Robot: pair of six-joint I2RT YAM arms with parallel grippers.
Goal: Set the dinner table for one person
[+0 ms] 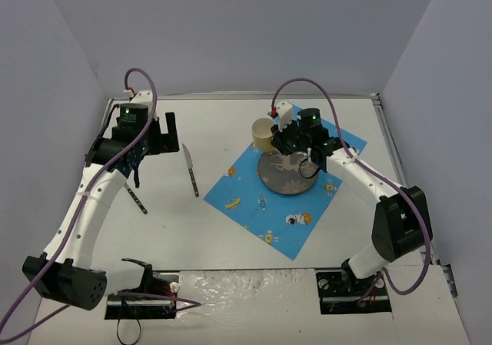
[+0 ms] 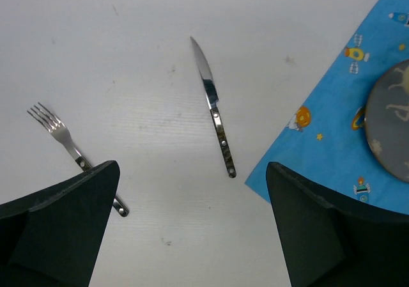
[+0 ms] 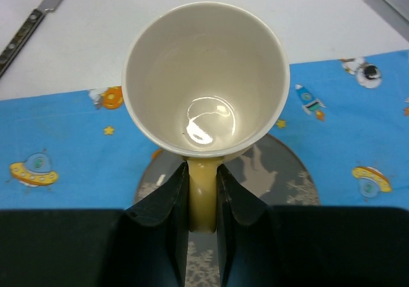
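My right gripper (image 3: 202, 194) is shut on the handle of a cream mug (image 3: 204, 76) and holds it upright above the grey plate (image 3: 291, 178); the mug also shows in the top view (image 1: 264, 134). The plate (image 1: 288, 172) lies on a blue cartoon-printed cloth (image 1: 288, 226) on the white dinner table (image 1: 223, 237). A knife (image 2: 214, 108) and a fork (image 2: 64, 140) lie on the table left of the cloth. My left gripper (image 2: 192, 229) is open and empty, raised above the table between fork and knife.
The table's metal rim (image 1: 388, 141) runs along the right side, close to the cloth's far corner. Grey walls enclose the table at the back and sides. The arm bases (image 1: 146, 295) sit at the near edge.
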